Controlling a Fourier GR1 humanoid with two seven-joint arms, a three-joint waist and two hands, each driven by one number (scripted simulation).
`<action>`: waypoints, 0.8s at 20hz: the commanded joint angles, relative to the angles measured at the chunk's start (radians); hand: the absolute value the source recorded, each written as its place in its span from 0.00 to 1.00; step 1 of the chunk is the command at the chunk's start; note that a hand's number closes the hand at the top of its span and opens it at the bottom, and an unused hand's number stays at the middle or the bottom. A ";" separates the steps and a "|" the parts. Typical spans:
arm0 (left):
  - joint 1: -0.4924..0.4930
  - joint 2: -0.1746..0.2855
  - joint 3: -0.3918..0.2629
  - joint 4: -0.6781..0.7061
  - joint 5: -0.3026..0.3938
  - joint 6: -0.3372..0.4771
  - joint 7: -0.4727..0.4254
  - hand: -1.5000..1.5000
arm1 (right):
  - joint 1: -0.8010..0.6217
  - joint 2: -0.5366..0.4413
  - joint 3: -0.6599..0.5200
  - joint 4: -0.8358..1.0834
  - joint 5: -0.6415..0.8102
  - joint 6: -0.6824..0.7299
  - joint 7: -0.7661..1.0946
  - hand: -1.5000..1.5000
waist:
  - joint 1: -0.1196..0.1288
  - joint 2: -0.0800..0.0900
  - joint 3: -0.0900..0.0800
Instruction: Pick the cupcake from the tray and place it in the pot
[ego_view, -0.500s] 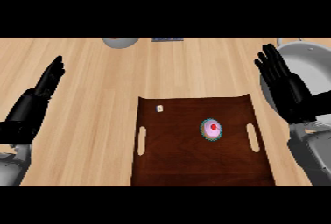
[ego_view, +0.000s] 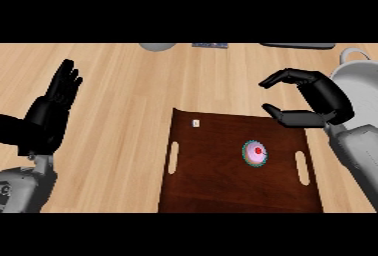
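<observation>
One cupcake (ego_view: 255, 152) on one tray (ego_view: 214, 190), one small white item (ego_view: 196, 122) nearby, one pot (ego_view: 356, 77) beside curled, empty right hand (ego_view: 328, 102), left hand (ego_view: 50, 112) straight-fingered

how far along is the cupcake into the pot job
Done: nothing yet; the cupcake sits on the tray, untouched. In hand: the right hand is curled in a grasp shape over the tray's far right corner, holding nothing; the left hand rests open at the left. Left: grasp the cupcake, lift it and set it in the pot at the right edge.
</observation>
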 joint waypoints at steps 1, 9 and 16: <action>-0.024 -0.057 0.008 -0.002 0.039 0.033 0.047 0.50 | -0.036 0.023 -0.008 0.200 0.058 0.095 -0.276 0.00 | 0.009 0.006 0.006; 0.024 -0.067 0.023 0.003 0.021 0.055 0.052 0.50 | -0.218 -0.041 0.005 0.435 0.157 0.357 -0.563 0.00 | -0.027 -0.017 0.001; 0.004 -0.057 0.055 0.042 0.033 0.041 0.054 0.50 | -0.266 -0.128 0.232 0.304 0.370 0.416 -0.466 0.00 | -0.057 -0.025 -0.001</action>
